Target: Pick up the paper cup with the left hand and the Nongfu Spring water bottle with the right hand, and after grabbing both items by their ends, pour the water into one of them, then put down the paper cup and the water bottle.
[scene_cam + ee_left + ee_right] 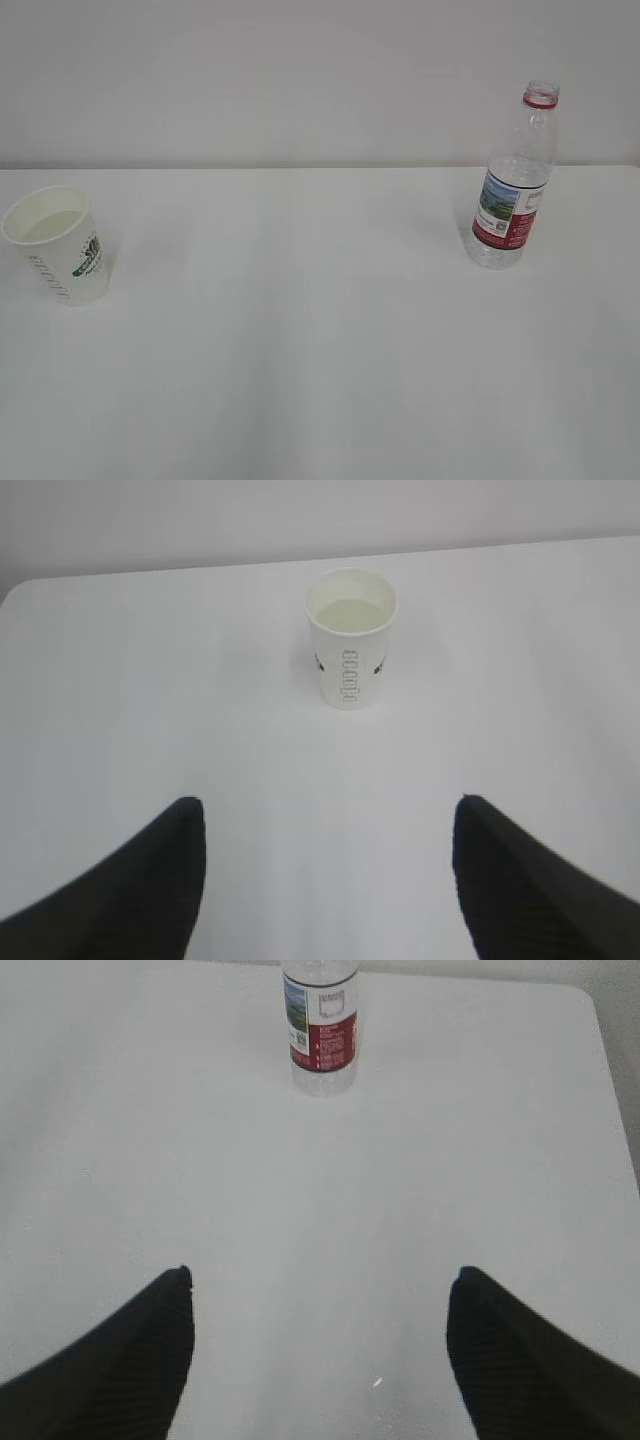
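The white paper cup (pixel 58 245) with a green logo stands upright at the table's far left, and clear water (pixel 350 613) shows inside it. The Nongfu Spring water bottle (pixel 517 183) stands upright at the right, uncapped, with a red neck ring and red label. Neither arm appears in the exterior view. In the left wrist view my left gripper (pixel 328 810) is open and empty, with the cup (pixel 351 638) well ahead of it. My right gripper (pixel 322 1278) is open and empty too, and the bottle (pixel 320 1026) stands far ahead, its top cut off by the frame.
The white table (pixel 300 350) stretches back to a plain white wall (pixel 300 80). Its left rear corner (pixel 20 588) shows in the left wrist view, and its right edge (pixel 612 1090) shows in the right wrist view.
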`<act>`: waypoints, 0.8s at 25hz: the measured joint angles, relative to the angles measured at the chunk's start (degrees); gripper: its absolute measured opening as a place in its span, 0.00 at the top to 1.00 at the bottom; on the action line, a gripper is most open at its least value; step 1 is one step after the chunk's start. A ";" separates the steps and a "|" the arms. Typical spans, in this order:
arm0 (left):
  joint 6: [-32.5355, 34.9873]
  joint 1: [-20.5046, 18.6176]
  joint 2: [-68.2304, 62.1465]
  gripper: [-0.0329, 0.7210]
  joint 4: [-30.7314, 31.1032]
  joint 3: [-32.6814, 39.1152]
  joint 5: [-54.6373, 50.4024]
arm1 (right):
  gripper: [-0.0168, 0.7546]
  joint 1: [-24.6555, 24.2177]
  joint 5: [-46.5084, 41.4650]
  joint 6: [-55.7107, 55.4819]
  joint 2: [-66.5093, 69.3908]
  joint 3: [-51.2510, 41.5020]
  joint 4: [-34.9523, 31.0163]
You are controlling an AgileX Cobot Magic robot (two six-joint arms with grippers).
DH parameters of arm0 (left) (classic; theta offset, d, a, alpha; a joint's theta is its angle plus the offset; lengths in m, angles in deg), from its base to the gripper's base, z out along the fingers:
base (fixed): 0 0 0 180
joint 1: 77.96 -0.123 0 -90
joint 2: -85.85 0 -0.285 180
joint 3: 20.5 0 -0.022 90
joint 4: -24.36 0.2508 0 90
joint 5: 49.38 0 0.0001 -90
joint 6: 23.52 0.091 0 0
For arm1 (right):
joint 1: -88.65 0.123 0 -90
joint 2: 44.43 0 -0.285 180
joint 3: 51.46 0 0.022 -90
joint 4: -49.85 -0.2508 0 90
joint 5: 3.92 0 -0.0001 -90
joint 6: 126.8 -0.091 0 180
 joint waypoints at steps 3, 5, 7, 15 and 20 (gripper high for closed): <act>0.10 0.00 0.00 0.22 0.00 1.40 -1.21 | 0.21 0.00 -2.86 -0.35 0.00 0.00 0.81; 0.10 0.00 0.00 0.22 0.00 2.16 -2.28 | 0.21 0.00 -4.30 -0.58 0.00 -0.11 1.18; 0.10 0.00 0.00 0.22 0.00 2.28 -2.90 | 0.21 0.00 -4.99 -1.13 0.00 -1.39 1.31; 0.10 0.00 0.14 0.23 0.00 3.03 -4.72 | 0.21 0.00 -5.55 -1.80 0.00 -2.82 0.54; 0.10 0.00 0.35 0.25 0.00 3.03 -4.72 | 0.21 0.00 -5.55 -1.91 0.00 -2.82 0.48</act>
